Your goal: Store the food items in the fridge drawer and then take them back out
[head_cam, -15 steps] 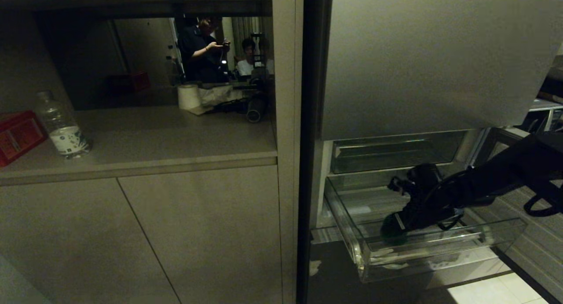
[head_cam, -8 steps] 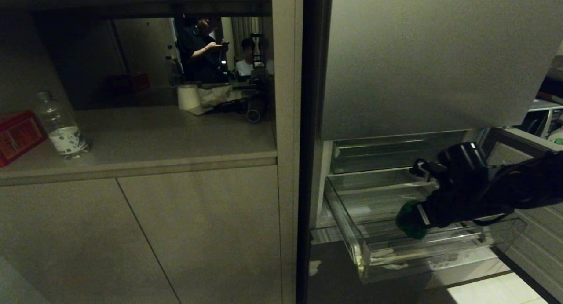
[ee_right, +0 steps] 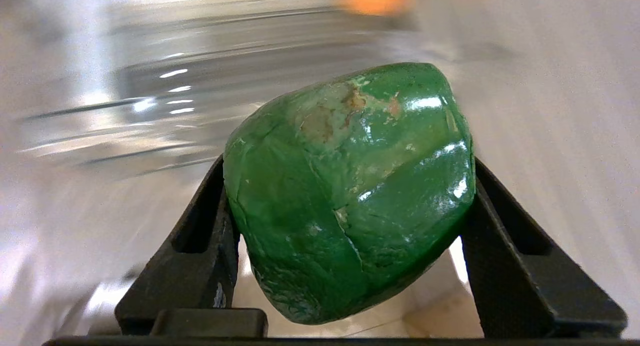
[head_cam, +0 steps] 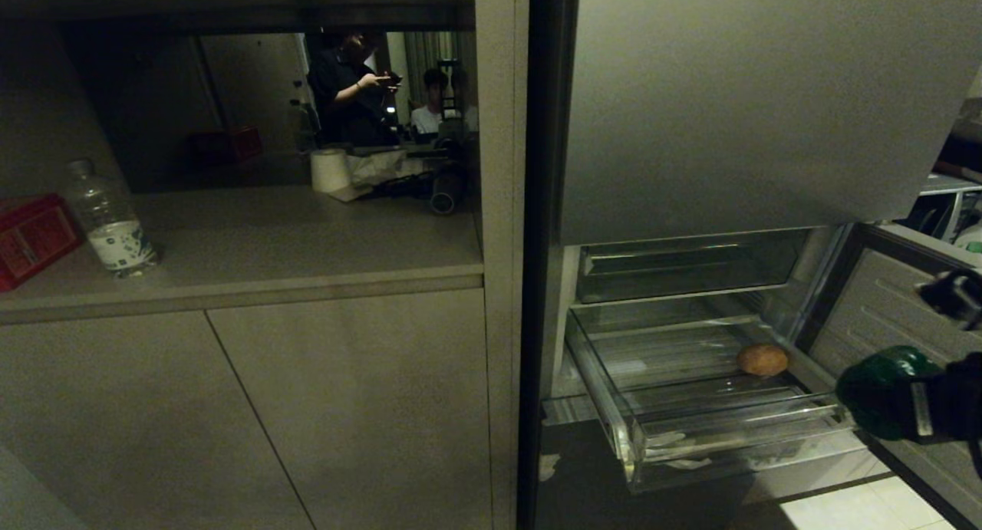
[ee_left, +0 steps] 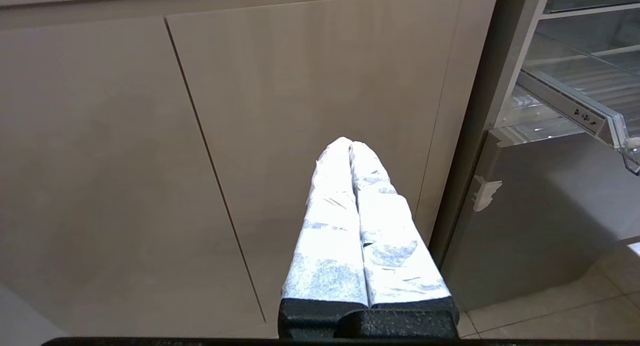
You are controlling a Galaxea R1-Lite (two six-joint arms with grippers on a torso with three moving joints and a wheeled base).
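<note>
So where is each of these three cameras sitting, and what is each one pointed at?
Head view: on the robot's head, facing down at the cabinet and open fridge drawer; right gripper shows.
Left wrist view: behind the shut left gripper, facing cabinet doors.
Right wrist view: behind the right gripper's jaws, clamped on a green pepper.
Shared: head and right wrist views both show the pepper.

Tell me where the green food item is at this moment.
The green food item is clamped in the right gripper, at the right edge of the head view, outside the fridge drawer, just off its front right corner.
</note>
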